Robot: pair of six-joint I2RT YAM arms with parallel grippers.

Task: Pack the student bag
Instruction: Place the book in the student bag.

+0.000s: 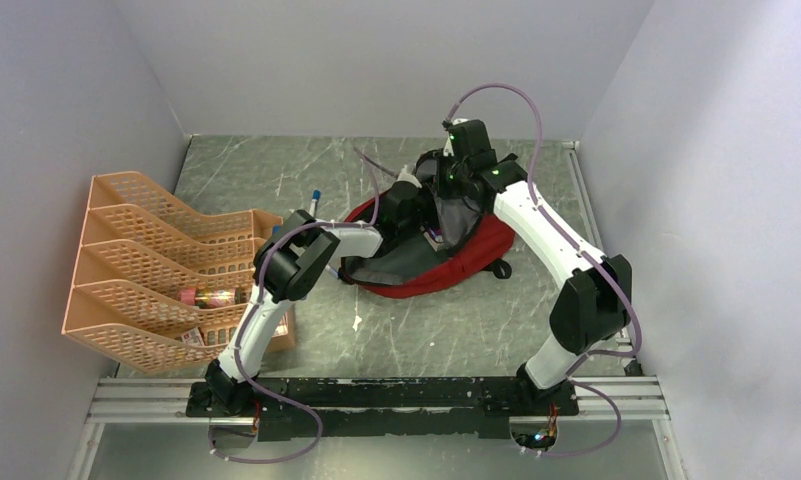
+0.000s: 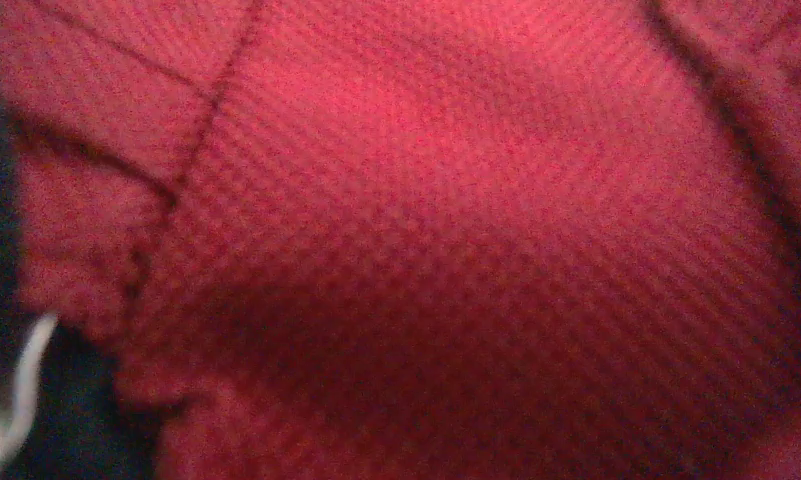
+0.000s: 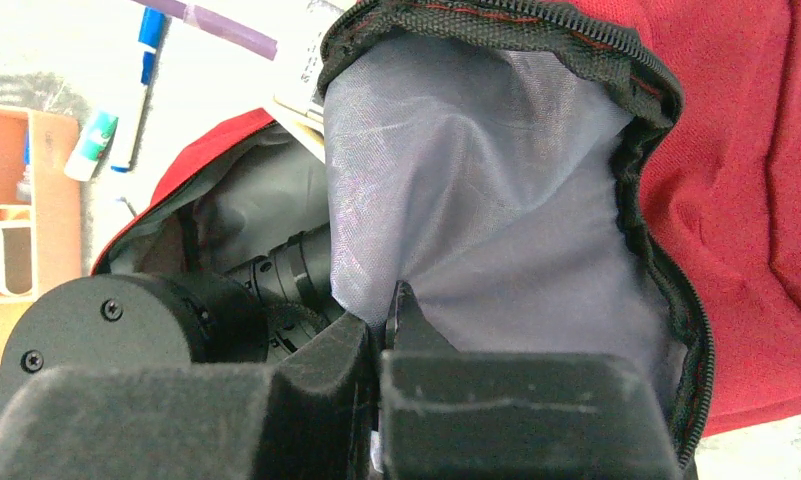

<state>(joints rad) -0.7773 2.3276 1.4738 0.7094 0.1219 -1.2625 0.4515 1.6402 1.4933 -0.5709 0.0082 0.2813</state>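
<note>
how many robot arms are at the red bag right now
2. The left arm reaches into the open student bag; the right arm has its gripper shut on the grey lining at the opening.

I logged the student bag (image 1: 466, 262) mid-table (image 1: 426, 330), organiser (image 1: 136, 260) well to its left by the wall, marker (image 1: 315, 200) on the table between them, further back. My left arm (image 1: 276, 270) reached inside the bag; my right gripper (image 3: 381, 320) sat at its rear rim, pinching the lining (image 3: 476, 200)
</note>
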